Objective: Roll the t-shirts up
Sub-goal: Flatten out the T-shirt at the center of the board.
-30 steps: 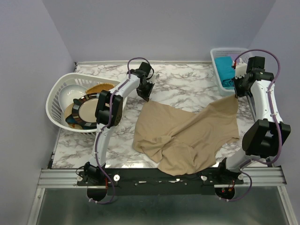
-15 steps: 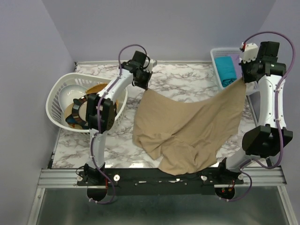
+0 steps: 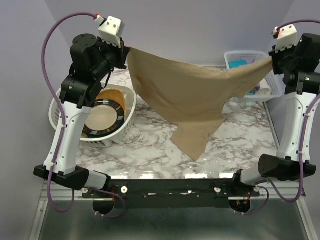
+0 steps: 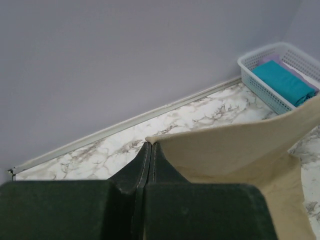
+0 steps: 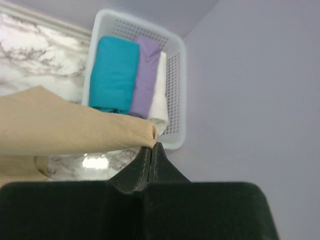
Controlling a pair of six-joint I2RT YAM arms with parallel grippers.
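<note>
The beige t-shirt (image 3: 195, 95) hangs spread in the air over the marble desk (image 3: 150, 150), its lowest point toward the near edge. The left gripper (image 4: 151, 145) is clamped tight on one upper corner, and the right gripper (image 5: 154, 145) is clamped on the other. Beyond, a white lattice basket (image 5: 172, 75) holds a teal t-shirt (image 5: 115, 75), a lilac t-shirt (image 5: 145, 75) and a white t-shirt (image 5: 159, 100), rolled side by side.

The tan shirt (image 3: 195, 95) is plain beige-tan. The table (image 3: 150, 150) is white marble with grey veins. In the white lattice basket (image 5: 175, 75) lie a teal shirt (image 5: 114, 72), a lilac shirt (image 5: 145, 75) and a white shirt (image 5: 159, 90). The plate (image 3: 102, 121) is tan with a black patterned rim. The arms (image 3: 67, 135) are white with black joints. The wall (image 3: 190, 30) is pale lilac.
</note>
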